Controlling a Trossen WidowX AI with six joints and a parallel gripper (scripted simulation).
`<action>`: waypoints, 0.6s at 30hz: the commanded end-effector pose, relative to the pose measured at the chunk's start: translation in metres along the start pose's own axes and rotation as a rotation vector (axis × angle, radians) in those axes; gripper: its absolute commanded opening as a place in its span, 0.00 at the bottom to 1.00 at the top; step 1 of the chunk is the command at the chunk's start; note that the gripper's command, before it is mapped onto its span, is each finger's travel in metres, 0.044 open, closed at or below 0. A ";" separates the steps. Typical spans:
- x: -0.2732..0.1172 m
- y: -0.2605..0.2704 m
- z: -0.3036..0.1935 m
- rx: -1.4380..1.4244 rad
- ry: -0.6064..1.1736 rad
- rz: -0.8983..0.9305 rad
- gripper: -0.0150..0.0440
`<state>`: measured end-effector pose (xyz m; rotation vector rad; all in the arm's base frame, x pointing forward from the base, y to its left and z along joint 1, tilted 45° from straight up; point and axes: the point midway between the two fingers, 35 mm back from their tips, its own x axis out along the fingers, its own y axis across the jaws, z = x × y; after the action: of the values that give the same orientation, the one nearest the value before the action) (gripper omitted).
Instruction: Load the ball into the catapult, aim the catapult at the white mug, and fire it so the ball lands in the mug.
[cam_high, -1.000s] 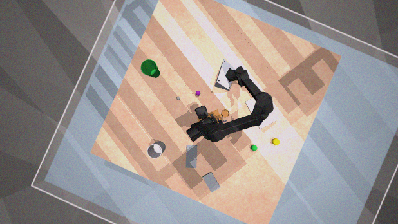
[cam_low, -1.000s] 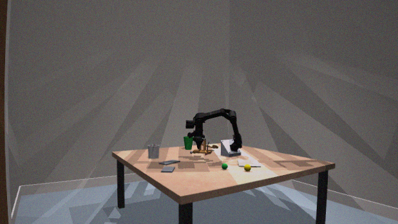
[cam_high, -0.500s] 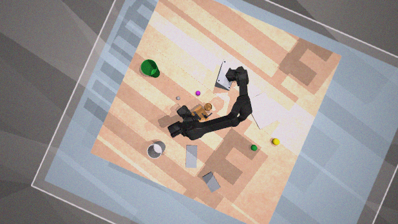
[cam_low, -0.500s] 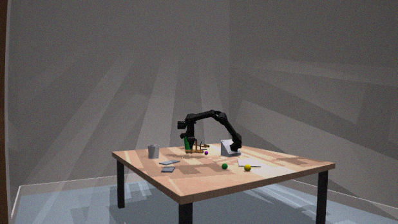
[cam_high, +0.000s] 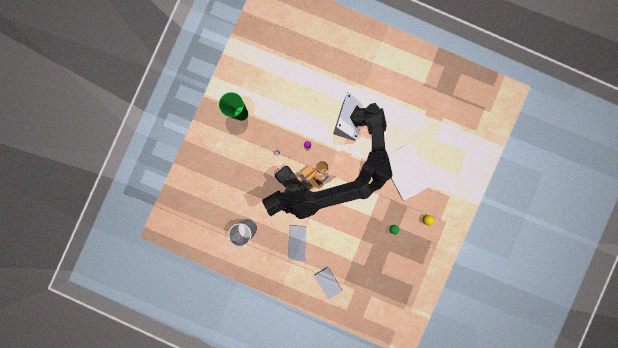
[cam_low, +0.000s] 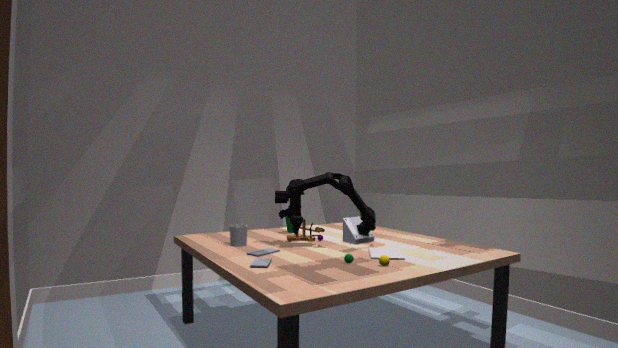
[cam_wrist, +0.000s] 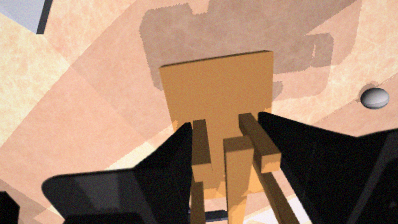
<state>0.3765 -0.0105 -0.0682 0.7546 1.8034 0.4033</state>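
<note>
The orange wooden catapult (cam_high: 308, 175) (cam_low: 307, 239) (cam_wrist: 220, 85) stands near the table's middle. My gripper (cam_wrist: 224, 123) is shut on its upright frame, one black finger on each outer side; in the exterior view the gripper (cam_low: 297, 233) reaches down to the catapult. The catapult's round cup (cam_high: 322, 166) sticks out on the side away from the base plate's flat end; I cannot tell whether a ball lies in it. The white mug, looking grey here (cam_high: 240, 234) (cam_low: 238, 235), stands upright near the table's edge. A purple ball (cam_high: 307, 144) (cam_low: 320, 237) is near the catapult.
A small silver ball (cam_high: 276, 152) (cam_wrist: 374, 98) lies beyond the catapult. A green cup (cam_high: 231, 105) stands farther off. A green ball (cam_high: 394, 229) (cam_low: 348, 258), a yellow ball (cam_high: 428, 220) (cam_low: 384, 260), a white sheet (cam_high: 412, 172) and two grey plates (cam_high: 297, 242) (cam_high: 328, 282) lie around.
</note>
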 end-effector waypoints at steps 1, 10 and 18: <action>0.003 -0.002 0.001 0.009 -0.009 0.008 0.25; 0.018 -0.001 0.001 0.009 -0.009 0.009 0.25; 0.026 0.000 0.000 0.001 0.000 0.001 0.25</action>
<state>0.3701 0.0073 -0.0869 0.7587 1.8041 0.4025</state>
